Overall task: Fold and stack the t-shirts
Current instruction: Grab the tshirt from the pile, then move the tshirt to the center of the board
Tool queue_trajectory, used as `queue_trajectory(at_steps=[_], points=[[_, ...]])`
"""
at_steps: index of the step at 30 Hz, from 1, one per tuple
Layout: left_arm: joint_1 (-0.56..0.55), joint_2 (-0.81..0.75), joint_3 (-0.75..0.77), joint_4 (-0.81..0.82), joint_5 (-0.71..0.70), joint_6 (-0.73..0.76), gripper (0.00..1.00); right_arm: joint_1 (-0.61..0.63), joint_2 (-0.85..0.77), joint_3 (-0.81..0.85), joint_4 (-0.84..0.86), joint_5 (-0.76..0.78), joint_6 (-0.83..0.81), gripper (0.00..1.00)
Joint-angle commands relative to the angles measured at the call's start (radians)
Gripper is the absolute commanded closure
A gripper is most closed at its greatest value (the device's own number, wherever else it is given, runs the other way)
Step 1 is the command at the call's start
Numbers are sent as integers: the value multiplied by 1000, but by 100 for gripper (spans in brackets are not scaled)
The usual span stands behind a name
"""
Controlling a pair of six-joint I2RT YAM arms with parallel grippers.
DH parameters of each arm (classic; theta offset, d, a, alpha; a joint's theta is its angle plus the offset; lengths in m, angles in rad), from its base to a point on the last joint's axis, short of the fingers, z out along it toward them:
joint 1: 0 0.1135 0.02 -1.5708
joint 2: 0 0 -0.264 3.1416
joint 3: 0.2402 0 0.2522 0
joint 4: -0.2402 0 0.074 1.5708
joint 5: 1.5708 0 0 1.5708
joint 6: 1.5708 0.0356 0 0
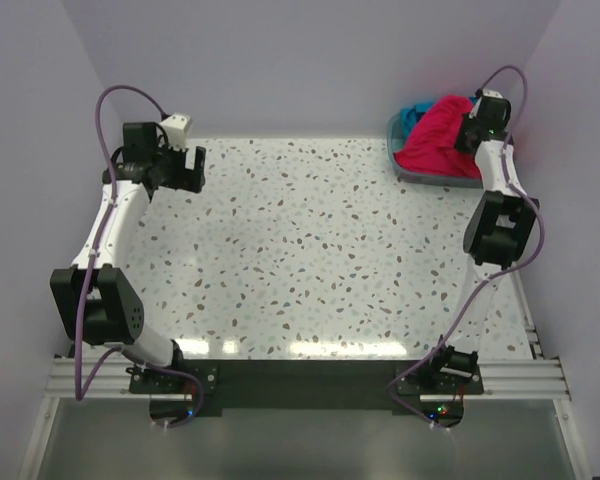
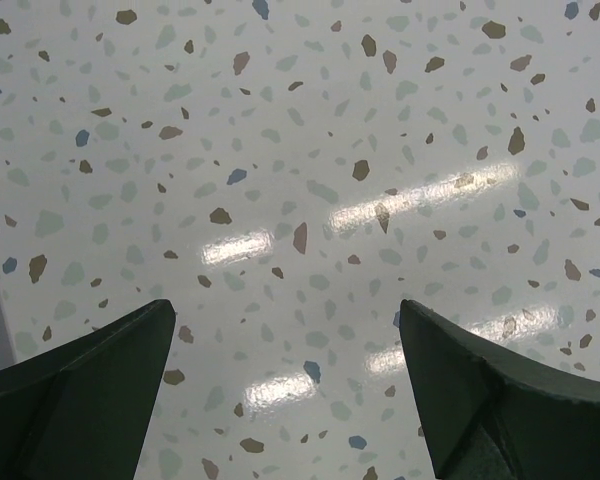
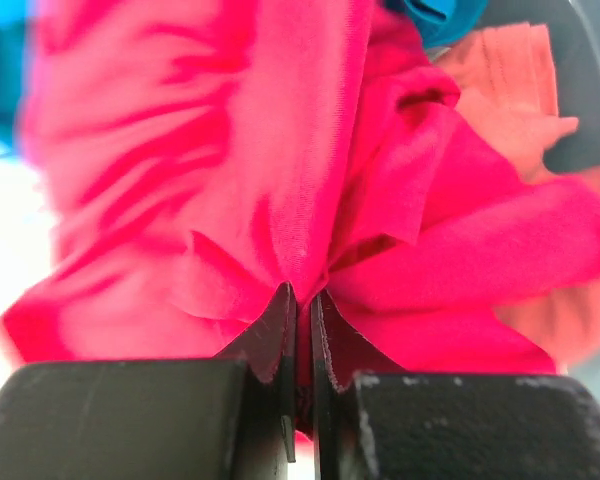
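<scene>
You see a white terrazzo bench [image 1: 310, 250] speckled with brown, grey and blue chips, filling the middle of the overhead view. Plain pale lavender walls [image 1: 310, 60] close it in at the back and on both sides. Strips of glare [image 1: 310, 347] from overhead light lie across the bench top near its front edge. An aluminium rail frame [image 1: 300, 378] runs along that edge, with a dull grey surface [image 1: 300, 440] below it.

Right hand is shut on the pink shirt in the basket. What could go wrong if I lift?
The right hand pinches only a small fold of the pink shirt; it may slip free. The salmon shirt lies bunched against it and could drag out too. The basket sits at the far corner of the table and might shift.
</scene>
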Motion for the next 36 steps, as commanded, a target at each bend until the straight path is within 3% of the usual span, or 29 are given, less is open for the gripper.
queue_trajectory(at_steps=[1, 10, 17, 22, 29, 36], points=[[-3, 1, 64, 29, 25, -23, 0, 2, -292, -85, 72, -118, 40, 100], [-3, 0, 94, 47, 43, -79, 0, 2, -558, -160, 81, -315, 66, 100], [-3, 18, 144, 30, 5, -130, 0, 22, -615, -7, 116, -561, 129, 100], [-1, 41, 202, -17, 11, -145, 0, 90, -656, 44, 150, -635, 123, 100], [25, 36, 268, -66, 103, -178, 0, 251, -800, -86, 223, -664, 51, 100], [30, -8, 264, -114, 178, -89, 0, 377, -894, -257, 300, -558, 138, 100]])
